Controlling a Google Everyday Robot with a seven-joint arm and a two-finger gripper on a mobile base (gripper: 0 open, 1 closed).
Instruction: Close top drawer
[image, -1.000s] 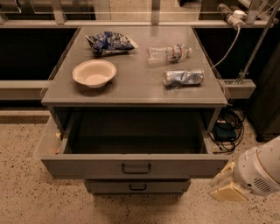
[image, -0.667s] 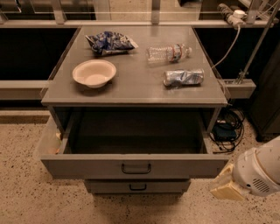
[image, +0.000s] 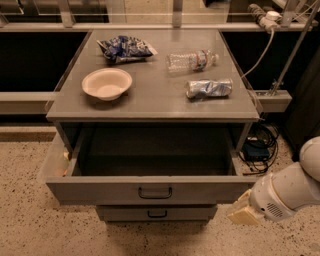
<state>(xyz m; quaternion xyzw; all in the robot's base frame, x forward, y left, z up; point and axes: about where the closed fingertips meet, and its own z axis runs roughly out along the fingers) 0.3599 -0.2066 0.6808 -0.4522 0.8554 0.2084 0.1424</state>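
The top drawer (image: 150, 189) of the grey cabinet is pulled far out toward me. Its wide grey front carries a small black pull handle (image: 155, 192) at the centre, and its deep dark interior looks empty. My gripper (image: 243, 212) is at the lower right, just off the drawer front's right end and a little below it, on a white arm. It touches nothing that I can see.
A lower drawer (image: 157, 213) shows under the open one. On the cabinet top (image: 150, 100) lie a white bowl (image: 106, 83), a blue snack bag (image: 124, 48), a clear bottle (image: 192, 60) and a crushed can (image: 209, 88). Cables (image: 257, 145) lie on the floor at the right.
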